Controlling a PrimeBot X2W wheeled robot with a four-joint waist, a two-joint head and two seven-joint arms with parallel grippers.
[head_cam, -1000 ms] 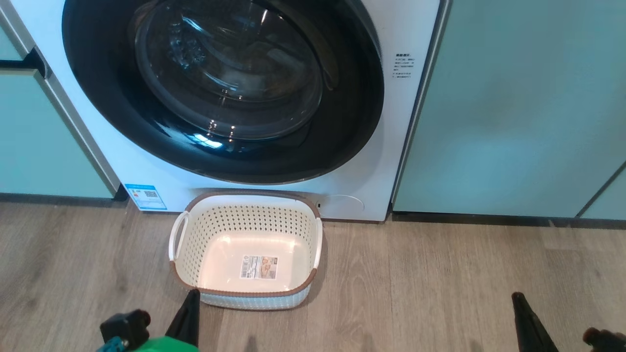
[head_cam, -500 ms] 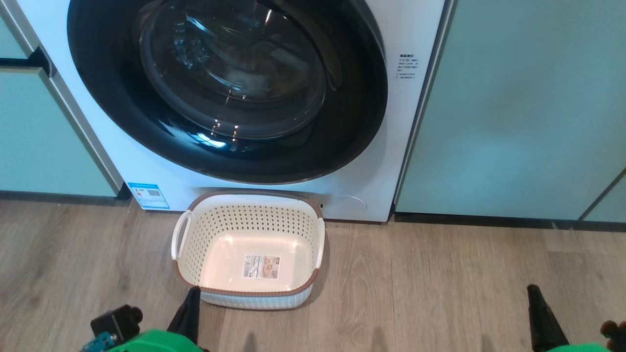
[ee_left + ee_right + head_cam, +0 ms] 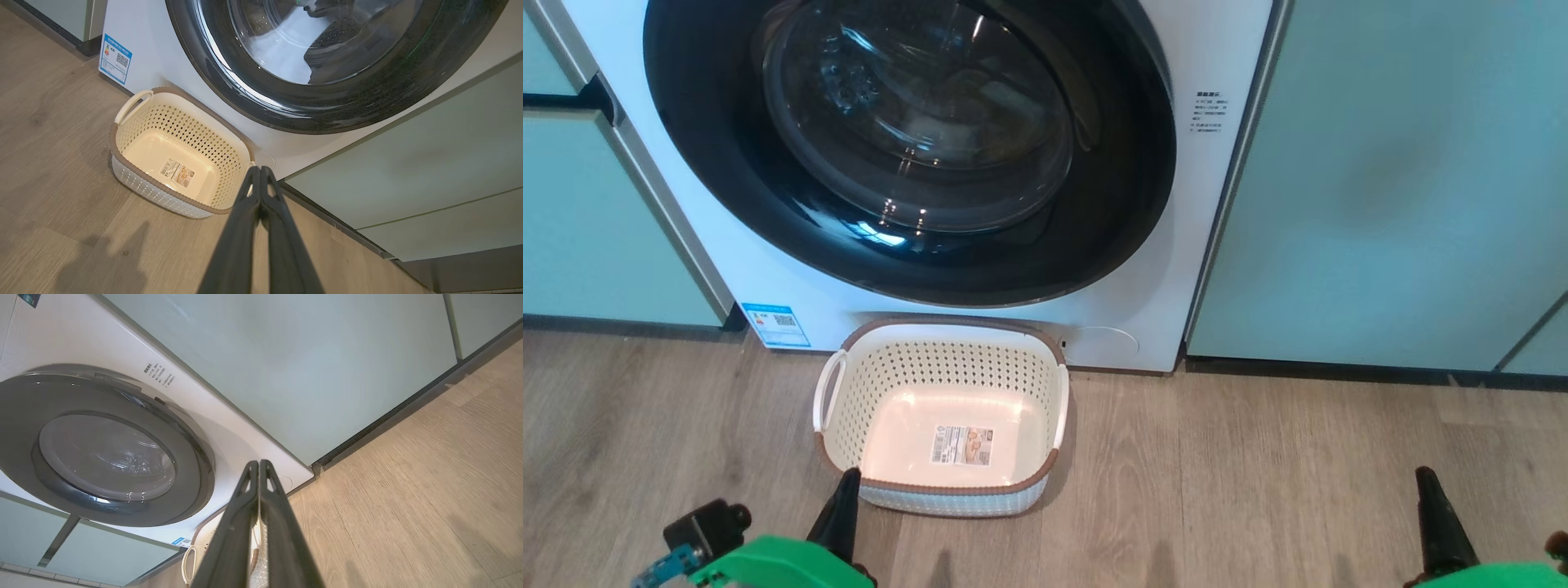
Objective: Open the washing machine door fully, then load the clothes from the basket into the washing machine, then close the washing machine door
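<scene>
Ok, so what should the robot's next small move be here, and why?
Probably lower both arms to rest and stop: the basket is empty, the washing machine door looks shut flush, and the left hand and right hand are both closed, holding nothing.

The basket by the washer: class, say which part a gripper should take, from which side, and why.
Probably the white loop handle on the left end of the basket, approached from above. The basket stands upright, and the handle bows off the wall, leaving a gap for one finger.
</scene>
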